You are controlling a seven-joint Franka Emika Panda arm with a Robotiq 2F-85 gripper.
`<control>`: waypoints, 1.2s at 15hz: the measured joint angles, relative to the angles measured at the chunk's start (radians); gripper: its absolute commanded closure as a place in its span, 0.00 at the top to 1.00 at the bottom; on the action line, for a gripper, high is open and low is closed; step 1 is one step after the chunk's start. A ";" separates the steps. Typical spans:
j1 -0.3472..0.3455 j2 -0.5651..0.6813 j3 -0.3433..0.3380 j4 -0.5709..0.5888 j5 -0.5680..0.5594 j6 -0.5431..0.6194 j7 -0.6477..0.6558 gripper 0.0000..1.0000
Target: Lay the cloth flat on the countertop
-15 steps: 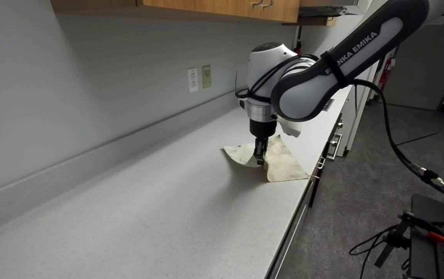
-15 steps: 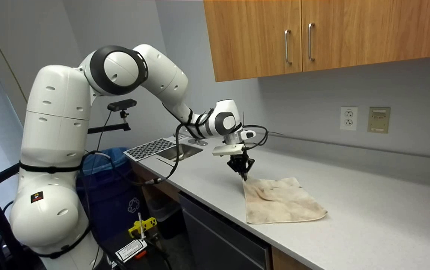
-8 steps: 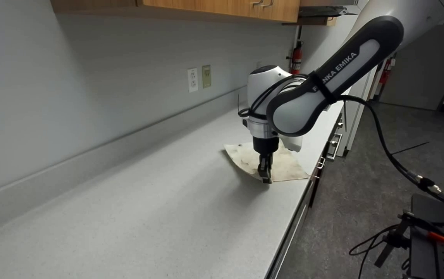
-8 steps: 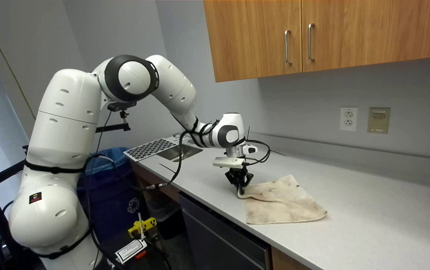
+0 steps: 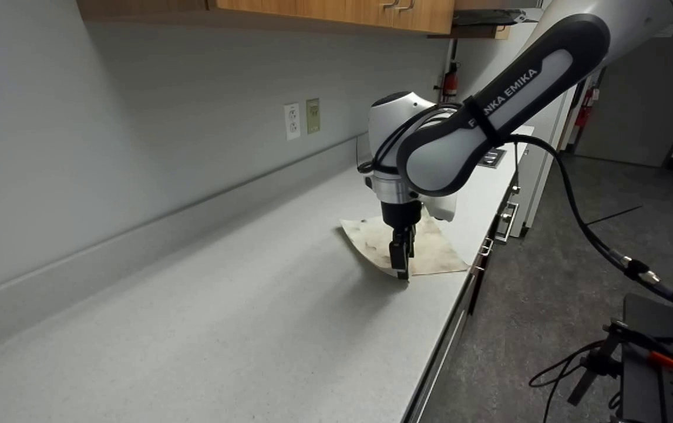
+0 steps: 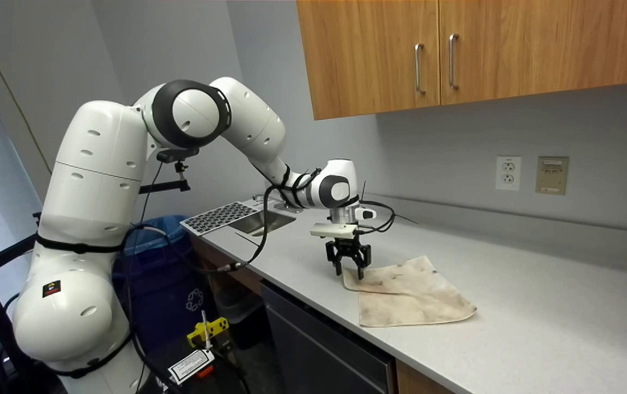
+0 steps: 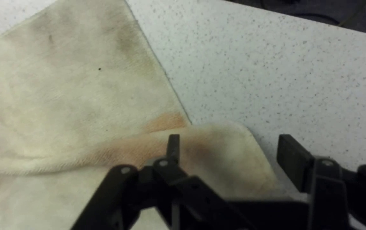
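Note:
A beige, stained cloth point(image 6: 414, 301) lies mostly spread on the pale speckled countertop point(image 6: 538, 306). In the wrist view a crease runs across the cloth point(image 7: 74, 86), and a rounded corner flap point(image 7: 234, 153) sticks out past the straight edge of the layer beside it. My gripper point(image 6: 349, 273) points down right over that corner, fingers apart. From the wrist camera the gripper point(image 7: 229, 139) shows a wide gap with the loose flap beneath it, neither pad pinching it. In an exterior view the gripper point(image 5: 404, 276) hides part of the cloth's near edge.
A wall with outlets point(image 6: 509, 172) runs behind the counter, under wooden cabinets point(image 6: 379, 54). The counter's front edge point(image 5: 448, 335) is close to the cloth. A sink point(image 6: 263, 221) and a dark grid mat point(image 6: 219, 218) are farther along. A cable point(image 6: 261, 235) hangs from the arm.
My gripper, earlier shut on the cloth's corner and raising it, has come down and carried that corner outward. The jaws have since opened and let it go; the arm has risen slightly.

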 measured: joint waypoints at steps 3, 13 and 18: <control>0.000 -0.029 -0.004 0.016 0.000 -0.070 -0.004 0.96; -0.064 -0.073 -0.060 -0.027 0.000 -0.015 0.023 0.09; -0.104 -0.066 -0.085 -0.095 0.032 0.103 0.084 0.00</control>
